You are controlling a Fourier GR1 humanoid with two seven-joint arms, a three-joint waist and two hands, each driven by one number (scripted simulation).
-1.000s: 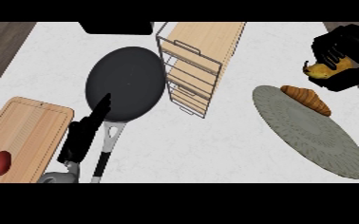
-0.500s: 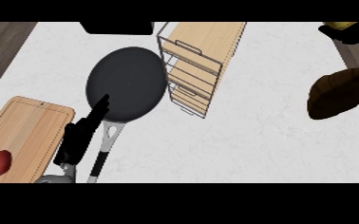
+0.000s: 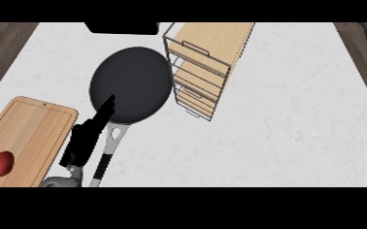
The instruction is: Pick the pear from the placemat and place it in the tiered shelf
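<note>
1. The counter [image 3: 287, 126] is a pale, faintly veined white top; dark wood-toned strips show at the upper left and upper right corners, and a black object [image 3: 122, 27] sits at the far edge.
2. A dark round frying pan [image 3: 132, 85] lies left of centre, its handle [image 3: 106, 155] running toward the lower edge.
3. The tiered shelf [image 3: 204, 68], light wood in a wire frame, stands just right of the pan, with no gap showing.
4. A wooden cutting board [image 3: 32, 140] lies at the lower left, with a red item [image 3: 4, 163] partly cut off at the left edge.
5. The left hand [image 3: 90, 136] rests left of the pan's handle, fingers straight and together, pointing up toward the pan, holding nothing.
6. The right hand is out of sight.
7. The pear and the placemat do not show, so the pear's place cannot be told.
8. Half a second ago a dark brownish shape showed at the right edge; now that side is bare counter. A second ago the placemat and the right hand showed there. The left hand, pan and shelf lie unchanged.
</note>
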